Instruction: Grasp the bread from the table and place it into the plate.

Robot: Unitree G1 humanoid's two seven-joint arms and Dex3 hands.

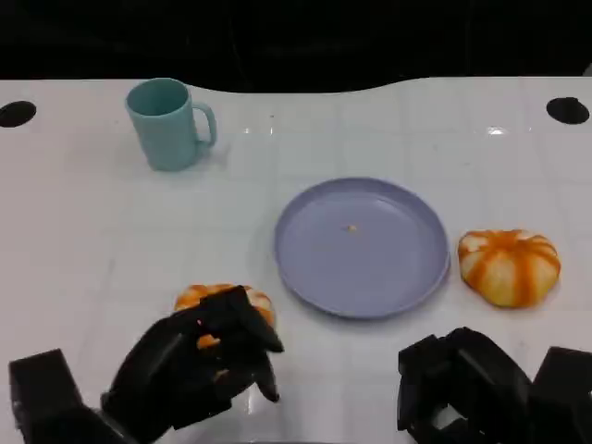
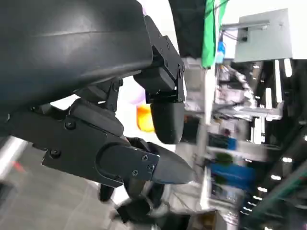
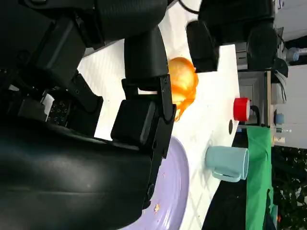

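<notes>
An orange-and-white bread (image 1: 222,296) lies on the white table, left of the lilac plate (image 1: 363,248). My left hand (image 1: 199,361) lies over its near side, fingers curled above it, and orange shows between them. A second bread (image 3: 183,85) appears in the right wrist view with black fingers of the right hand at its edge. An orange patch (image 2: 144,119) shows past the left hand's fingers (image 2: 167,122). The second bread (image 1: 510,266) sits right of the plate. My right hand (image 1: 458,388) rests curled near the front edge, holding nothing.
A teal mug (image 1: 169,123) stands at the back left, also seen in the right wrist view as the mug (image 3: 228,164). A red-capped object (image 3: 242,109) sits beyond the table. The plate holds one small crumb (image 1: 351,228).
</notes>
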